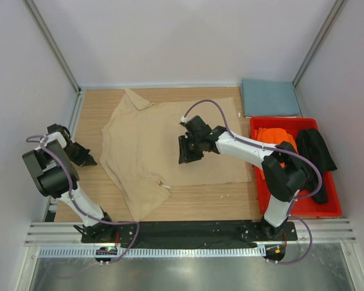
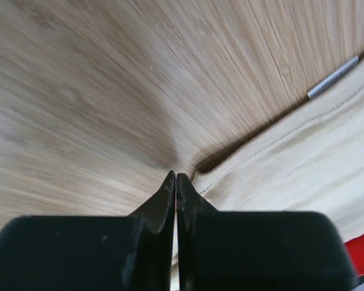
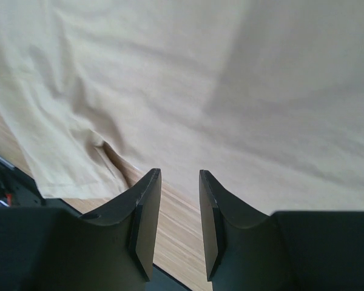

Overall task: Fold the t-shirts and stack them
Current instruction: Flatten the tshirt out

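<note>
A tan-beige t-shirt (image 1: 170, 142) lies spread on the wooden table, its right part laid flat and a sleeve pointing toward the near edge. My right gripper (image 1: 187, 154) hovers over the middle of it, jaws open and empty (image 3: 176, 173), with tan cloth (image 3: 188, 79) and a strip of bare wood below. My left gripper (image 1: 88, 159) sits just left of the shirt, shut on nothing; its tips (image 2: 175, 176) rest by the shirt's hemmed edge (image 2: 279, 157). A folded slate blue-grey t-shirt (image 1: 270, 97) lies at the back right. Orange (image 1: 272, 136) and black (image 1: 315, 151) t-shirts sit in the bin.
A red plastic bin (image 1: 297, 209) stands at the right edge of the table. White walls and metal posts (image 1: 54, 45) enclose the table on three sides. Bare wood (image 1: 88, 115) shows left of the shirt and along the near edge (image 1: 212, 206).
</note>
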